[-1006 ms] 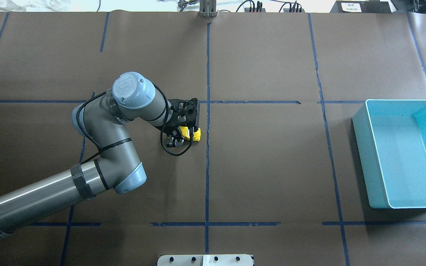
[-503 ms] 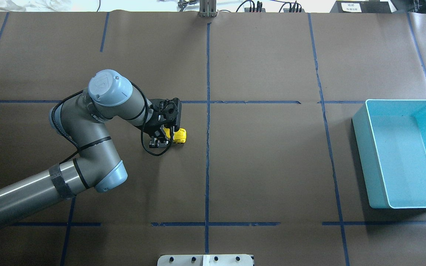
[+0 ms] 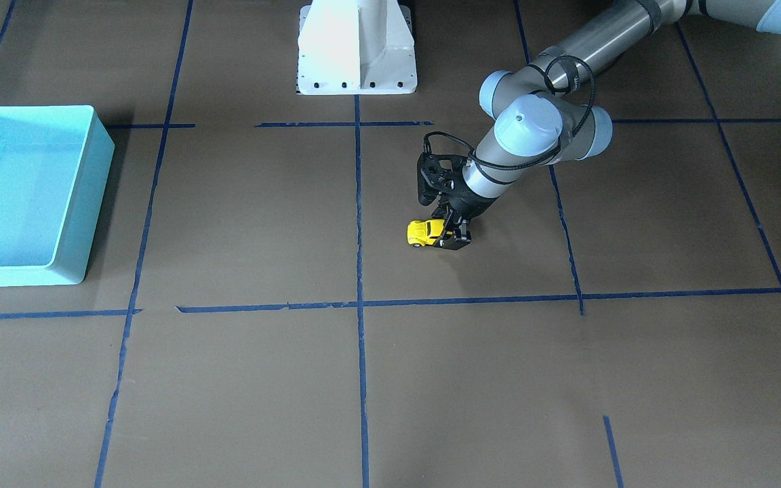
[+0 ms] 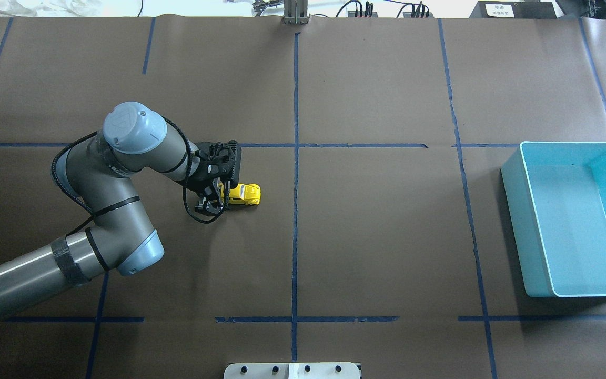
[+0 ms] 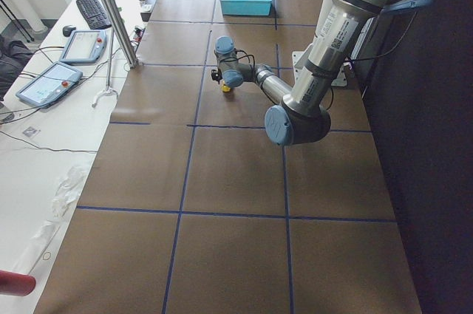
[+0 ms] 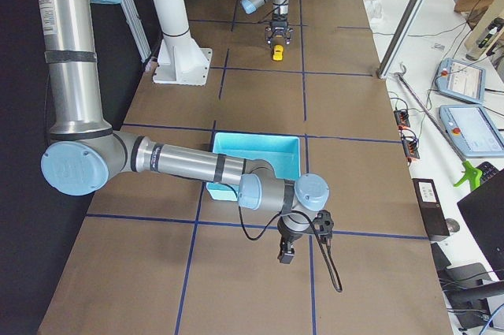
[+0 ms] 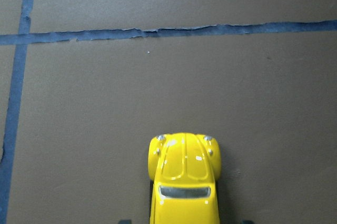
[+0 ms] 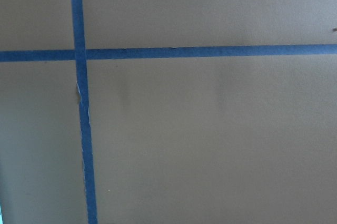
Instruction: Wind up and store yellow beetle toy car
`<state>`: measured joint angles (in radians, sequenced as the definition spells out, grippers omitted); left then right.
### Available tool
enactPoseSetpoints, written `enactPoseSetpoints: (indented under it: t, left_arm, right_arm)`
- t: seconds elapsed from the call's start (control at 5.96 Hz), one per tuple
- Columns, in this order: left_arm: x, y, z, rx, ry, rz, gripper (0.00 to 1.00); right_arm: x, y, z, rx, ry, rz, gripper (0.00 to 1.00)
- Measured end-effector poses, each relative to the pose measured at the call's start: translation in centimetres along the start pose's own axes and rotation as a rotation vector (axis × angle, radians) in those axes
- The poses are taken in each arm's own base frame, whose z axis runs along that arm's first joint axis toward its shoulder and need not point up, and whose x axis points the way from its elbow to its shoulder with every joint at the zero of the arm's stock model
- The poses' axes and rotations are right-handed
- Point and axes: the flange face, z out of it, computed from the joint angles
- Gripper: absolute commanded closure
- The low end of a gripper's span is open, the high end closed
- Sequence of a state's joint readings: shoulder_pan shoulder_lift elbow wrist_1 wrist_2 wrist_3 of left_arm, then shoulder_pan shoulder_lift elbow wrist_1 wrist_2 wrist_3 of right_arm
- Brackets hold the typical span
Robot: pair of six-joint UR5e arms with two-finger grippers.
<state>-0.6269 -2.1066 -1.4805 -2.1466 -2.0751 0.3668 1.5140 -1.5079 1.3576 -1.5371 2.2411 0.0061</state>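
Over the last second I have dragged the yellow beetle toy car (image 4: 243,194) backwards along the counter (image 4: 376,237), away from the centre tape line and toward my left side, its wheels down on the brown paper. My left jaws (image 4: 218,196) are opening over its rear half, 1 finger beside each flank; the wrist view shows the bonnet and windscreen poking out ahead of me.

I judge this to be the release after the wind-up stroke, now under way. What is left: letting the car run forward, then getting the car into the turquoise bin (image 4: 571,221), which sits well apart at the far right of the counter with nothing in it that I can see.

My right jaws (image 6: 287,254) hang over bare paper just beside the bin on its near side; they are wide open. Between the car and the bin lie only paper and blue tape lines (image 4: 295,158), with no obstacle in view. A white mounting base (image 3: 356,47) stands behind, off the path.
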Motion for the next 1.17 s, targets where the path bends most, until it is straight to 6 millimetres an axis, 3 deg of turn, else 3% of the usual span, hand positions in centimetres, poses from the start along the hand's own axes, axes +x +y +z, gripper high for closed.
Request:
enactPoseSetpoints:
  t: [0.5, 0.84, 1.01, 1.17]
  left_arm:
    - [0.0, 0.0, -1.7, 0.017, -0.015, -0.002, 0.0]
    - [-1.0, -0.1, -4.4, -0.009, -0.008, -0.043, 0.0]
    - [-1.4, 0.7, -6.1, -0.028, -0.007, -0.069, 0.0]
    - [-1.4, 2.8, -8.8, -0.081, -0.004, -0.126, 0.0]
  right_arm:
    - [0.0, 0.0, 0.0, 0.001, 0.0, 0.0, 0.0]
    - [-0.2, -0.1, -0.2, 0.004, -0.001, -0.002, 0.0]
    - [-0.3, -0.3, -0.4, 0.008, -0.003, -0.004, 0.0]
    - [-0.5, -0.4, -0.6, 0.011, -0.004, -0.007, 0.0]
